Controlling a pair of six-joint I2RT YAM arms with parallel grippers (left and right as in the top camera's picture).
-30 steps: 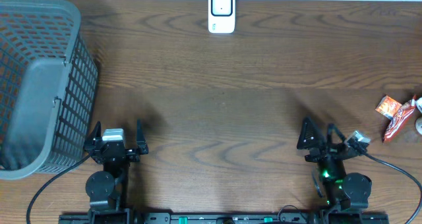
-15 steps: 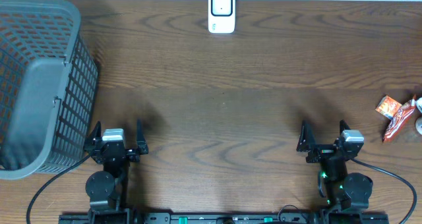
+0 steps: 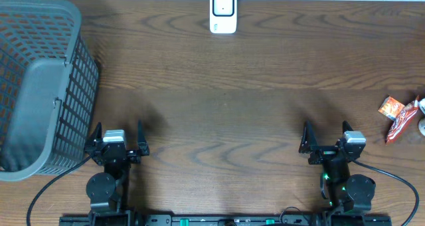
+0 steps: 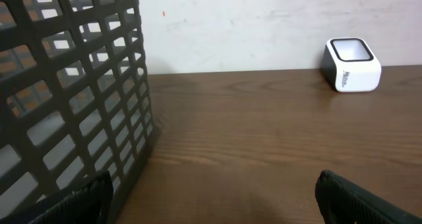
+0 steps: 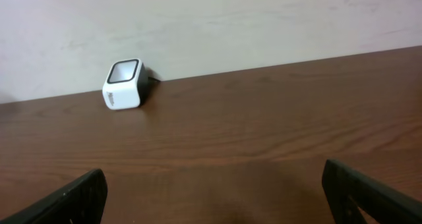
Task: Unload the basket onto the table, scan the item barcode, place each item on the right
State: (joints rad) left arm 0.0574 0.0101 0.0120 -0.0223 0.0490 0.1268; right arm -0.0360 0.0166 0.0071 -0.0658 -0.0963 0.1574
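Snack packet lies right of empty, wide-open right pincer; left pincer likewise

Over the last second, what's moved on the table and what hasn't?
The right gripper rolled from tilted to nearly level, still facing ahead; it is open and empty. Nothing was grasped or released. The left gripper, basket, scanner and snack packets stayed put.
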